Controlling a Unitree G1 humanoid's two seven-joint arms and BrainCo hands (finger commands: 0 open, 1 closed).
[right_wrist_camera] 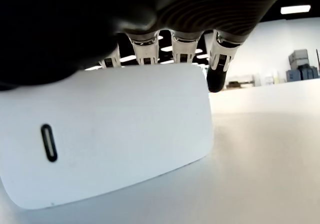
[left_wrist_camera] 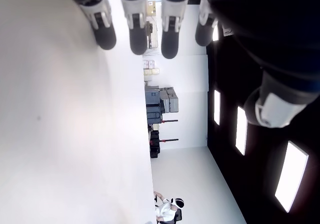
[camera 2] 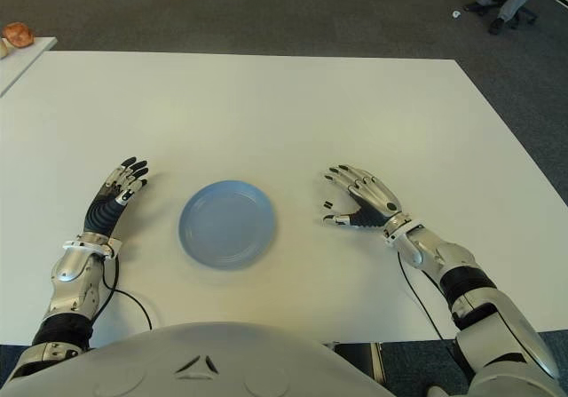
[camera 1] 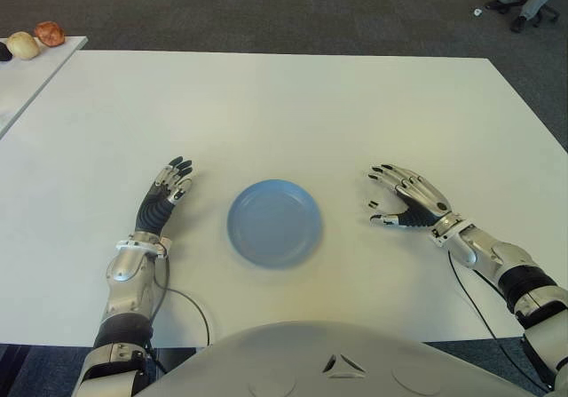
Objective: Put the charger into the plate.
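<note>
**Right hand holding the charger**

The white charger is held in the right hand, between thumb and fingers. Left hand lies open beside the blue plate. Next, judging by this: carry it left to the plate.

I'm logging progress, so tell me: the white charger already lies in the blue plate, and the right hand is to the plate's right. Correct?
Not quite. The blue plate holds nothing; the right wrist view shows the white charger held in the right hand, which is indeed to the plate's right. The left hand shows left of the plate.
</note>
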